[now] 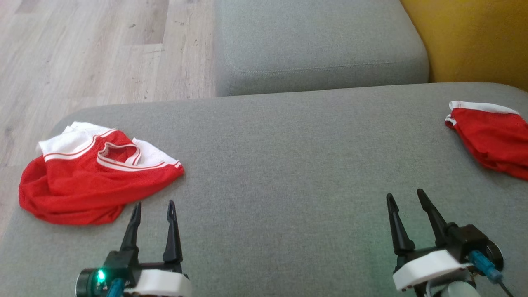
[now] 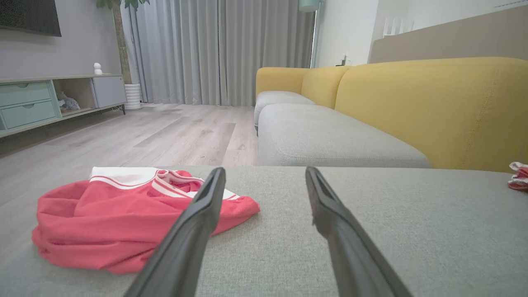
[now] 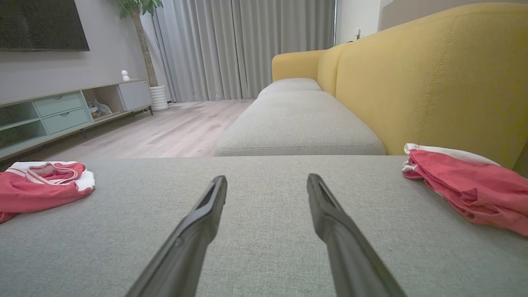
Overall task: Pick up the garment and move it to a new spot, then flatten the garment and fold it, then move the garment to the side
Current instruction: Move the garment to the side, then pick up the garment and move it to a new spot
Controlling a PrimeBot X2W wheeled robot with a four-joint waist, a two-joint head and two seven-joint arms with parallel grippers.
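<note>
I am over the big grey cushion [image 1: 288, 165]. A crumpled red garment [image 1: 82, 181] lies at its left end, the other red garment [image 1: 495, 140] at its right end. My left gripper [image 1: 154, 204] and right gripper [image 1: 404, 194] hover at its near edge, fingers wide, holding nothing.

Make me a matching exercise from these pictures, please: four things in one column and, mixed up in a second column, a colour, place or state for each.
Things
1. left garment
2. right garment
3. backrest
4. left gripper

Descriptions
A. yellow
B. open, holding nothing
C. crumpled, neck opening showing
D. lies near the backrest, white band at its far edge

Pairs: 1-C, 2-D, 3-A, 4-B
</note>
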